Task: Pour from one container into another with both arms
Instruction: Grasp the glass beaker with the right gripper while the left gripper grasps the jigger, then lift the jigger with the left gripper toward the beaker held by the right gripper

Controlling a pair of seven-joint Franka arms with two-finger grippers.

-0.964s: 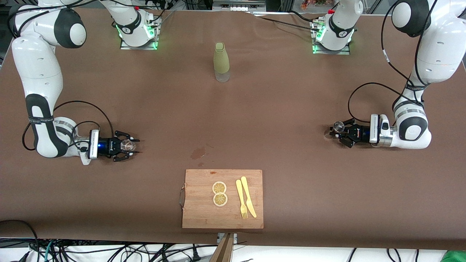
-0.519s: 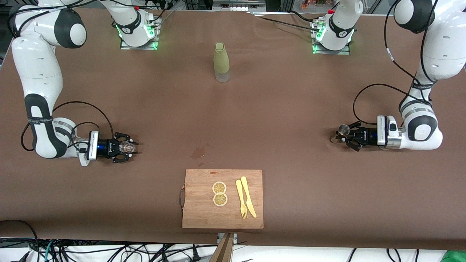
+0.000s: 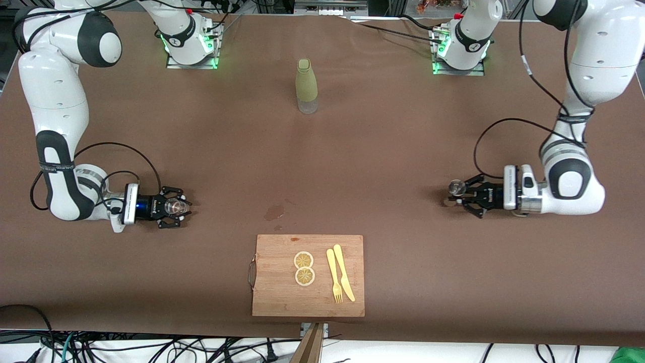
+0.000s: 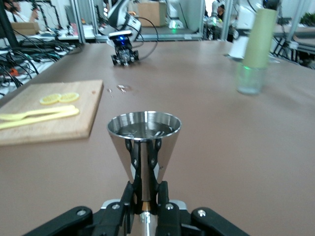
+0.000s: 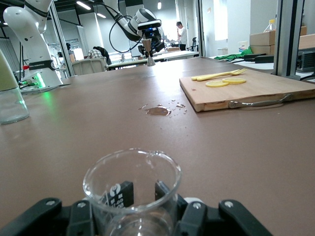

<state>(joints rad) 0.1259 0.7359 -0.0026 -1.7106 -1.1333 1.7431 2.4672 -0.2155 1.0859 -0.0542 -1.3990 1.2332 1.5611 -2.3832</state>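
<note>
Right gripper [image 3: 177, 207]: low at the right arm's end of the counter [image 3: 383, 151], fingers pinching the small clear glass [image 3: 175, 205], which stands upright and empty between them; its rim shows in the right wrist view [image 5: 132, 173].

Wet stain [image 3: 273, 212]: on the brown counter, just beside the cutting board, on the side away from the front camera.

Cutting board [image 3: 272, 292]: wooden, metal handle, at the counter edge nearest the front camera. It carries two lemon slices [image 3: 304, 268], a yellow fork [image 3: 334, 277] and a yellow knife [image 3: 343, 273] side by side.

Olive-green bottle [image 3: 306, 85]: upright, midway between the two arm bases.

Left gripper [image 3: 459, 196]: toward the left arm's end of the counter, fingers pinching the steel jigger [image 3: 457, 188] at its narrow waist. Jigger upright, mouth up, some liquid visible inside in the left wrist view [image 4: 143, 142].
</note>
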